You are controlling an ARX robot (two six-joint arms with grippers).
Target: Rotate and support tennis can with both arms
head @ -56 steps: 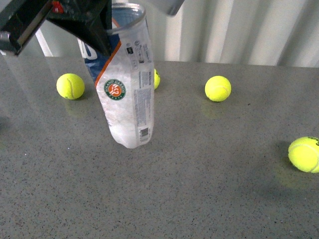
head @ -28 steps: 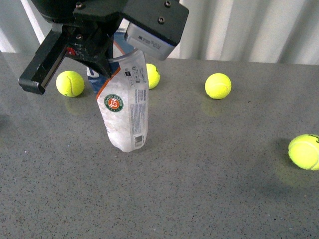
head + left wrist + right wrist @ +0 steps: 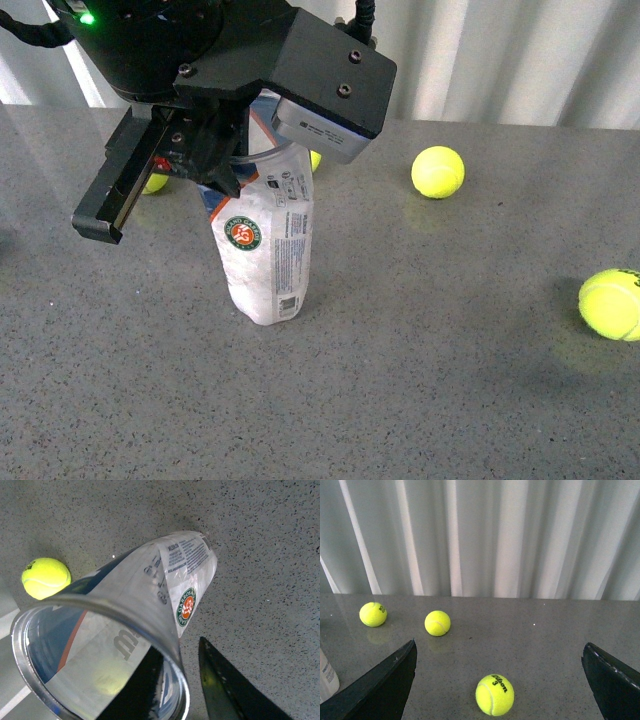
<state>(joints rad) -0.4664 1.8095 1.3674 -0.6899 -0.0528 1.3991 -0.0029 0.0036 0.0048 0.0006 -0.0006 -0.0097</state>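
**Can upright on its closed end, nothing inside**

My left gripper (image 3: 225,170) pinches the rim of the tennis can (image 3: 265,250), one finger (image 3: 220,680) outside the wall and one inside. The can stands on the grey table (image 3: 450,350), open mouth up, empty. My right gripper (image 3: 500,680) hangs wide open, holding nothing, short of a tennis ball (image 3: 494,695).

The worktop (image 3: 420,380) lies bare across its near half, giving open passage in front of the tennis can (image 3: 265,255). The left arm (image 3: 200,70) looms over the can's top and blocks access from above and behind. One ball (image 3: 438,171) sits to the can's right, well apart; another (image 3: 610,307) lies near the right edge. The right gripper (image 3: 500,680) has its fingers (image 3: 382,685) spread wide, a ball (image 3: 494,695) on the worktop ahead of them.
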